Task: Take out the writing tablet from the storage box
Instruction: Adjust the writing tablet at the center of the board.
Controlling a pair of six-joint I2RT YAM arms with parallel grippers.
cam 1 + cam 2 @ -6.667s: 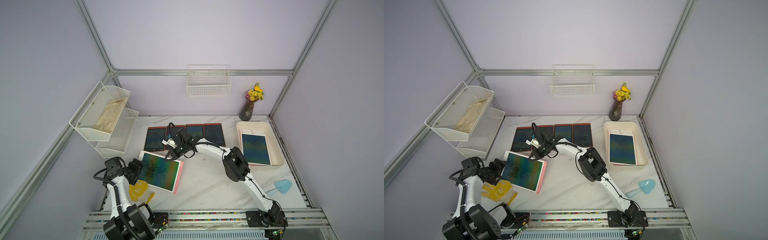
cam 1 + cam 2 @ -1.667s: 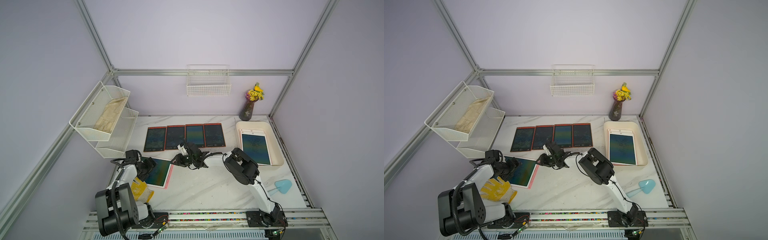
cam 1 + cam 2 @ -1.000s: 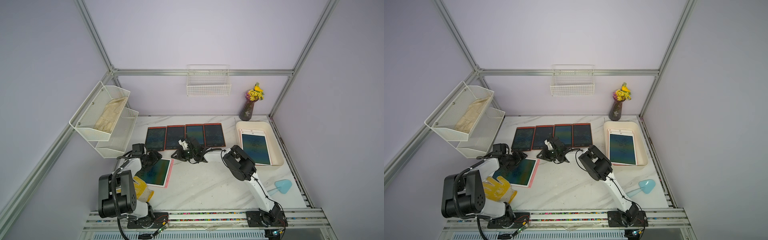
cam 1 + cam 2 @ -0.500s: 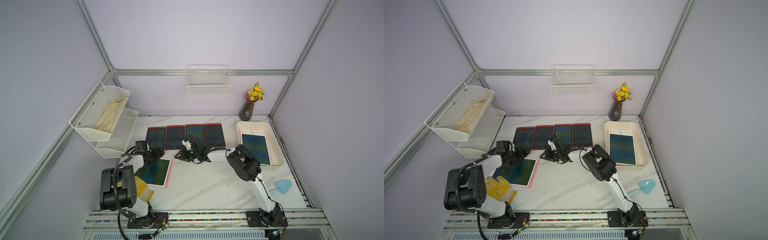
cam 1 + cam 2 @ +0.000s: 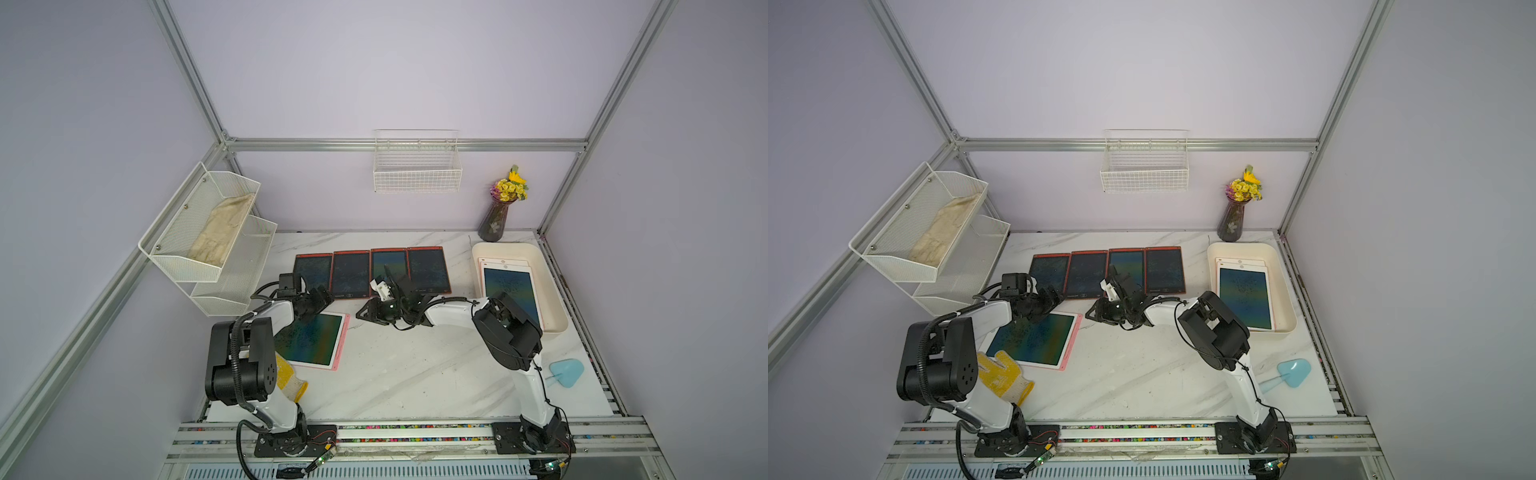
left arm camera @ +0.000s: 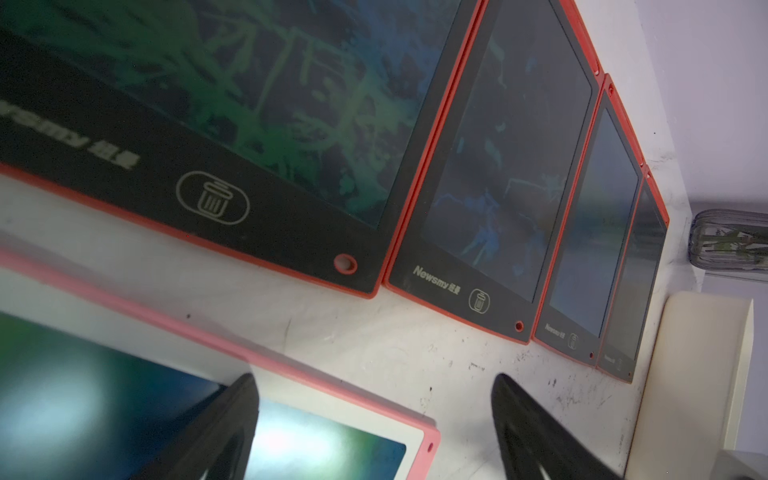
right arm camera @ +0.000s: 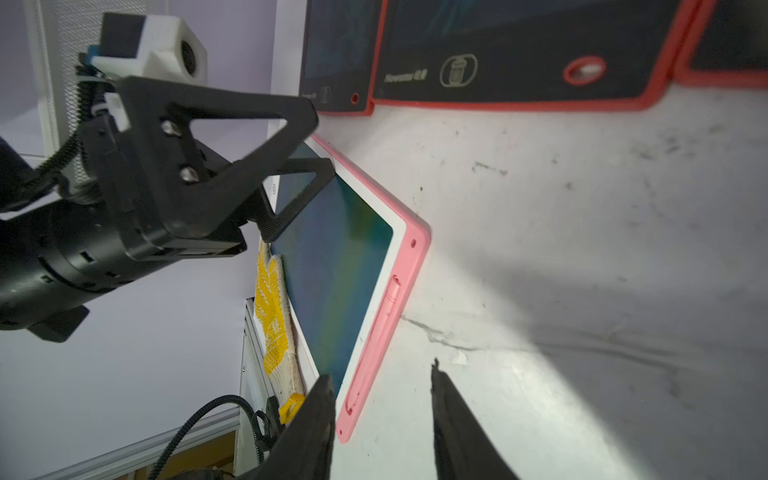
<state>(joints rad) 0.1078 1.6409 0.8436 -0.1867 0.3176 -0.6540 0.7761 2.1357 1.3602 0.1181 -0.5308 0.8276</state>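
Saw left fingers [image 6: 226, 428] spread wide and right fingers [image 7: 313, 428] part open, both empty, by the pink tablet [image 5: 309, 338] on the counter [image 5: 415, 374]. Found the writing tablet [image 5: 509, 291] well off to their right, flat in the storage box [image 5: 547, 291], long axis front to back. Judged right arm nearer.

My left gripper [image 6: 374, 380] gapes wide with nothing between its fingers [image 6: 216, 428], one above a corner of the pink-framed writing tablet [image 6: 104, 386], one above the marble table [image 6: 415, 332]. Beyond lie four red-edged tablets [image 6: 498, 174] side by side, then the cream storage box [image 6: 694, 374].
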